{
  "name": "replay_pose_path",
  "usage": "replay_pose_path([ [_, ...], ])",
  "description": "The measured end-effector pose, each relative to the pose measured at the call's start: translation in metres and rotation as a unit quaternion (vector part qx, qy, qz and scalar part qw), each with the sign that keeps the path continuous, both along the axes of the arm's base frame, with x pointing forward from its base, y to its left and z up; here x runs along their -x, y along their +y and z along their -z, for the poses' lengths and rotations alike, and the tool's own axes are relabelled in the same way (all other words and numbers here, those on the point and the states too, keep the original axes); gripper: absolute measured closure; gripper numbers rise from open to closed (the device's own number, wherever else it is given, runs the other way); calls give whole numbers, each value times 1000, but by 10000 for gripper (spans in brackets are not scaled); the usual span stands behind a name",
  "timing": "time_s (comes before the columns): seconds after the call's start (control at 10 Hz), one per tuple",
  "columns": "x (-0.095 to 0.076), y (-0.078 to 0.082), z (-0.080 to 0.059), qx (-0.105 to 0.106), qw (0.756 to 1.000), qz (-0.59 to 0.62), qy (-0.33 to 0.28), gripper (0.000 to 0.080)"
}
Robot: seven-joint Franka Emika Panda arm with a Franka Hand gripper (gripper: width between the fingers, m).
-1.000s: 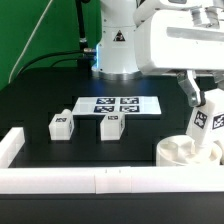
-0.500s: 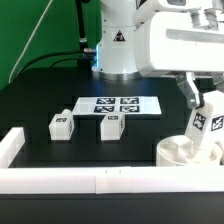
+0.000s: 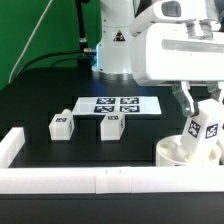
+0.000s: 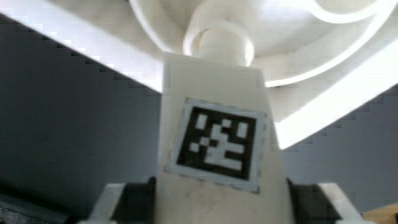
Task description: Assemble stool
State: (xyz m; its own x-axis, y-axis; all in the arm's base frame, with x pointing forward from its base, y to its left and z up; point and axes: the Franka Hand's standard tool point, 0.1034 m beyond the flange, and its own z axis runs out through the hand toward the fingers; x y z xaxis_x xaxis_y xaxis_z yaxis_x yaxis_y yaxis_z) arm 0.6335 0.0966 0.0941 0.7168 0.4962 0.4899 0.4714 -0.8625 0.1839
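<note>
The round white seat disc (image 3: 183,152) lies at the exterior view's right, against the white rail. My gripper (image 3: 201,118) is shut on a tagged white leg (image 3: 205,130), which stands with its lower end in the seat. In the wrist view the same leg (image 4: 217,120) fills the middle between my two fingers (image 4: 125,200), its narrow end meeting the seat (image 4: 267,30). Two more tagged legs (image 3: 62,125) (image 3: 110,125) lie on the black table at the exterior view's left.
The marker board (image 3: 118,104) lies flat behind the two loose legs. A long white rail (image 3: 90,180) borders the table's front, with a short return (image 3: 10,147) at the exterior view's left. The arm's base (image 3: 115,45) stands at the back.
The gripper and the leg it holds have turned slightly and shifted a little to the exterior view's left and down over the seat. The loose legs have not moved.
</note>
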Motion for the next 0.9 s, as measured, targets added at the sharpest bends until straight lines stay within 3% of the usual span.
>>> replay_pose_path([
  [0.4, 3, 1, 11, 0, 1000, -1, 4, 475],
  [0.9, 2, 2, 11, -1, 1000, -1, -6, 474],
])
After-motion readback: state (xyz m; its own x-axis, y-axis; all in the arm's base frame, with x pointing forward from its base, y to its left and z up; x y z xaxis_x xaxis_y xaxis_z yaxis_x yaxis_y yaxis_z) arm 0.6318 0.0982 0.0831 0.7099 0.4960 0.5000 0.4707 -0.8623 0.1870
